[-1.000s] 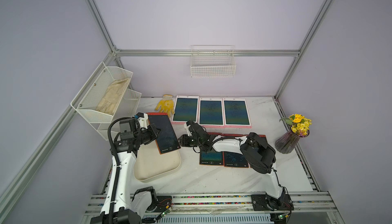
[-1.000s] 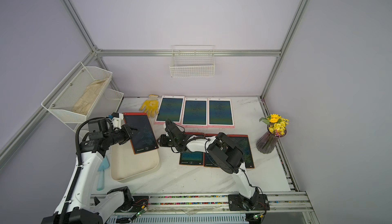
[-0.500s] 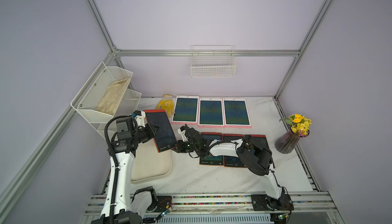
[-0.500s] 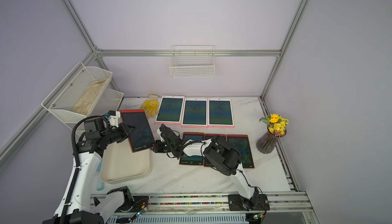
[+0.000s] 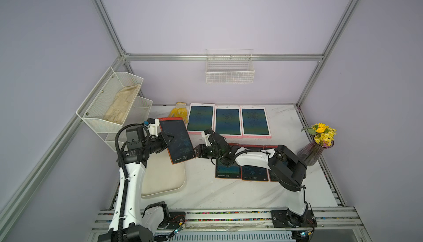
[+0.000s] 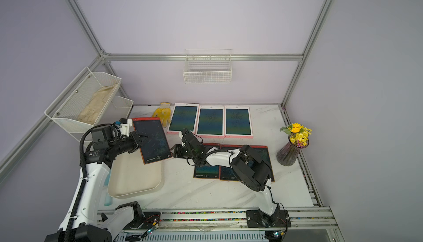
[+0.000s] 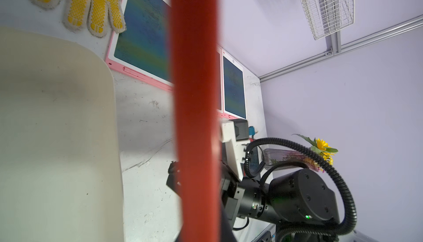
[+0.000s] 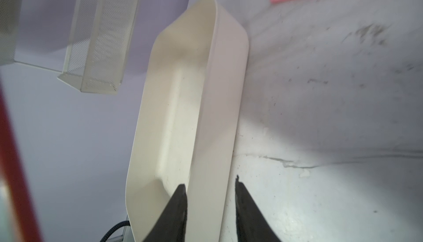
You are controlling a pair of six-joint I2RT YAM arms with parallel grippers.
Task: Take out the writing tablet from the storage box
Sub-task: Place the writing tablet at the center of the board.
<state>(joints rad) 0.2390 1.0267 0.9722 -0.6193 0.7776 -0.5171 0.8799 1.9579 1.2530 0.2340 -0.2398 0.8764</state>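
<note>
1. Left gripper (image 5: 170, 139) is clamped shut on the left long edge of the red tablet (image 5: 183, 148).
2. The tablet hangs tilted above the far end of the storage box (image 5: 164, 179), long axis running away from the robot.
3. Right gripper (image 8: 209, 184) is part-open, its fingers in the air to the right of the box's right-hand wall.
4. Judgement: bare table (image 5: 206, 195) lies to the tablet's right, so the left arm carries it there.
</note>
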